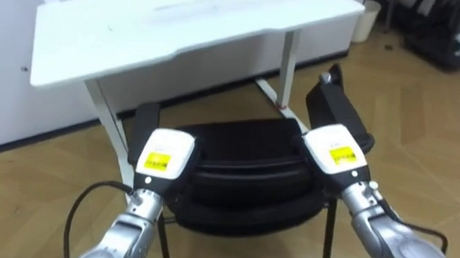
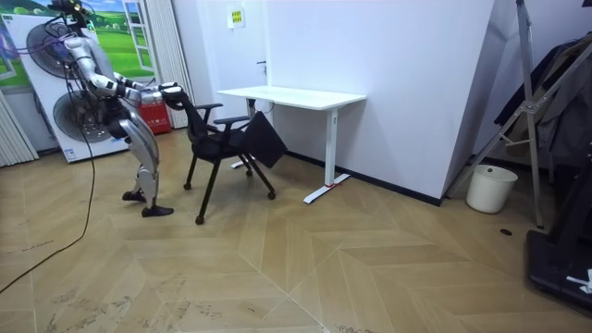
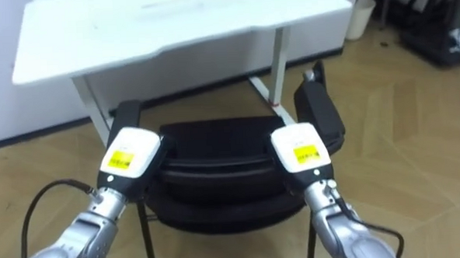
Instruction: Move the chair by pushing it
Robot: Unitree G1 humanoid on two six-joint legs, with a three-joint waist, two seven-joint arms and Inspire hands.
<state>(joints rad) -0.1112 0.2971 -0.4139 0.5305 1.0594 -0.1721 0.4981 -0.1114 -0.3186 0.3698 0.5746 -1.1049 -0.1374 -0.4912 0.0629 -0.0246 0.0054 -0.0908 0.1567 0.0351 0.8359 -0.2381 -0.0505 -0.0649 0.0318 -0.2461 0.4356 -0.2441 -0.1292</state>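
And the left hand [image 1: 163,157] and right hand [image 1: 336,149] seem planted on the chair [image 1: 247,175] back, grip I can't tell, so push evenly, straight under the counter [image 1: 187,30].

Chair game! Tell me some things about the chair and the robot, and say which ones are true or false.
1. The black chair faces a white desk. True.
2. The chair has tipped over onto the floor. False: it stands upright on its legs.
3. The left hand and the right hand are both up at the chair's back. True.
4. The robot stands between the chair and the desk. False: it stands behind the chair, so the chair is between it and the desk.
5. A white bin stands on the floor near the wall. True.
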